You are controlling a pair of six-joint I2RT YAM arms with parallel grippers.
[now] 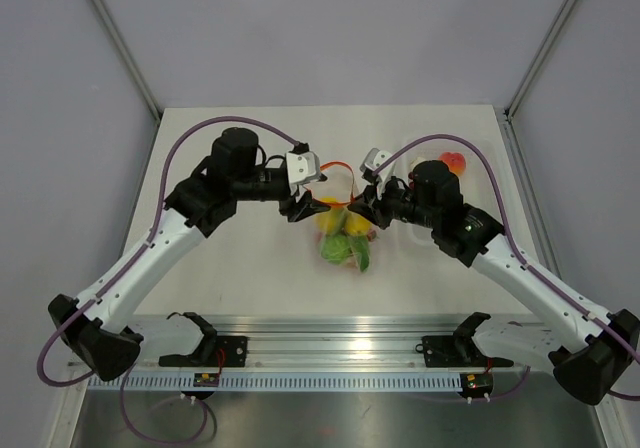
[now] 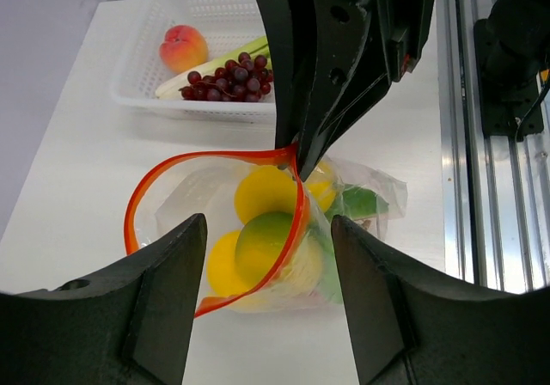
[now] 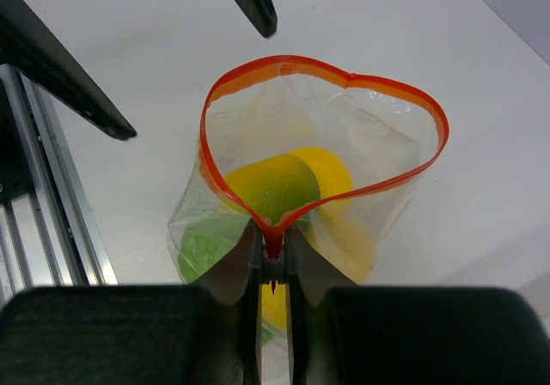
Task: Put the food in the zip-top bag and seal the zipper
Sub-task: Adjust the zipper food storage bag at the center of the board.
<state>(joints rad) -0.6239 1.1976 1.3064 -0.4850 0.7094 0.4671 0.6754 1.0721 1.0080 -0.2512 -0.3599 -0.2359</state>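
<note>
The clear zip-top bag (image 1: 345,233) stands on the table with its mouth open. Its red-orange zipper (image 3: 318,63) forms a wide loop. Inside are yellow lemons (image 3: 331,170), a yellow-green round fruit (image 3: 271,187) and green pieces (image 3: 206,247). My right gripper (image 3: 273,260) is shut on the zipper at the near rim, pinching both strips together; it also shows in the left wrist view (image 2: 301,157). My left gripper (image 2: 268,230) is open and empty, and its fingers (image 2: 163,299) straddle the bag's opposite side without touching it. More food lies in the white basket: purple grapes (image 2: 228,80) and a peach-red fruit (image 2: 182,48).
The white basket (image 2: 146,76) stands at the back right of the table (image 1: 480,153), behind my right arm. A metal rail (image 1: 330,353) runs along the near edge. Grey walls enclose the table on three sides.
</note>
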